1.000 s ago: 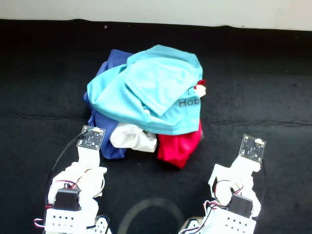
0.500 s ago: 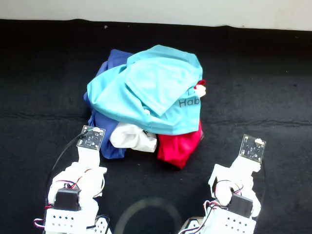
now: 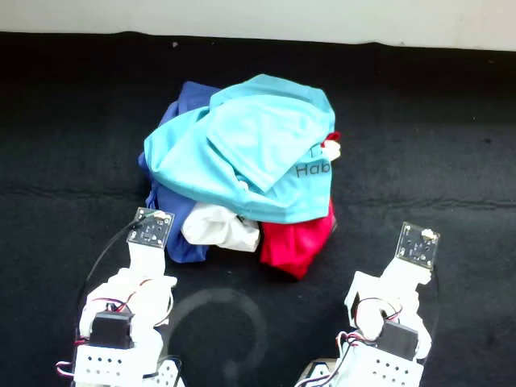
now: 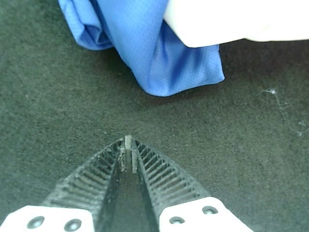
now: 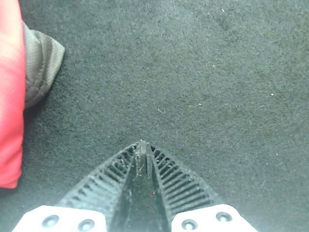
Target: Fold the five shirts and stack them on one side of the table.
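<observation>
Waiting at the heap: no shirt folded yet

Parked at the near side of the black surface [image 3: 451, 145], the left pincer [image 4: 126, 141] and right pincer [image 5: 141, 144] each have jaws together, gripping nothing. Just beyond the left one lies a blue shirt [image 4: 164, 58] w/ a white shirt [image 4: 231, 19] on top. Beside the right one is a red shirt [image 5: 9, 96] touching a grey fabric edge [image 5: 41, 58]. Farther out, a light-blue shirt [image 3: 242, 145] caps the heap, approx mid-surface. A 5th shirt can't be told apart. Judging by this, nothing's folded and no stack is begun, so all 5 folds plus stacking are left.
</observation>
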